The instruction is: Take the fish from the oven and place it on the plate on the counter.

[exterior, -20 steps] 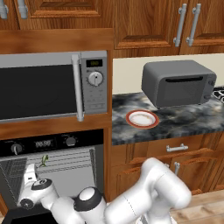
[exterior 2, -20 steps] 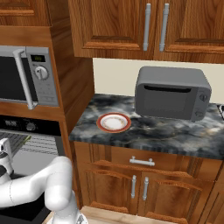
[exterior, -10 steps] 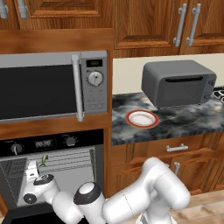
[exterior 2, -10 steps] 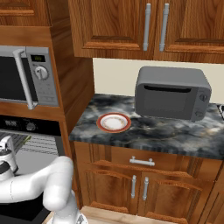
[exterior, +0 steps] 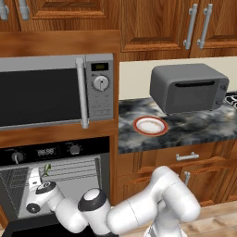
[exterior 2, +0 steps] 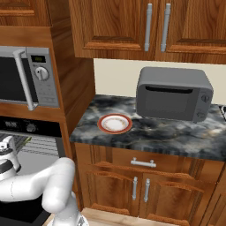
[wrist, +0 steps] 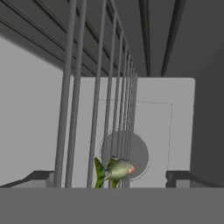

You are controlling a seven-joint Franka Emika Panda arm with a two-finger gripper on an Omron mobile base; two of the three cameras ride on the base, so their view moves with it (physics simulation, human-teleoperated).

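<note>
The black oven (exterior: 46, 151) stands with its door down below the microwave. On its wire rack (wrist: 98, 100) lies the fish (wrist: 114, 170), small and green with a pale belly; from the left base it is a green sliver (exterior: 47, 169). My gripper (wrist: 111, 178) reaches into the oven cavity, open, its dark fingertips (wrist: 41, 176) wide apart on either side of the fish and touching nothing. From the left base the hand (exterior: 35, 178) sits just left of and below the fish. The white plate (exterior: 150, 125) with a red-orange rim rests empty on the marbled counter (exterior: 199, 132).
A silver microwave (exterior: 51, 92) sits directly above the oven. A grey toaster oven (exterior: 189, 88) stands on the counter behind and to the right of the plate (exterior 2: 114, 123). Wooden cabinets hang overhead, and drawers with silver handles (exterior 2: 143, 163) lie under the counter.
The hand has edged a little further into the oven toward the fish. The gripper stays open, and the fish and plate have not moved.
</note>
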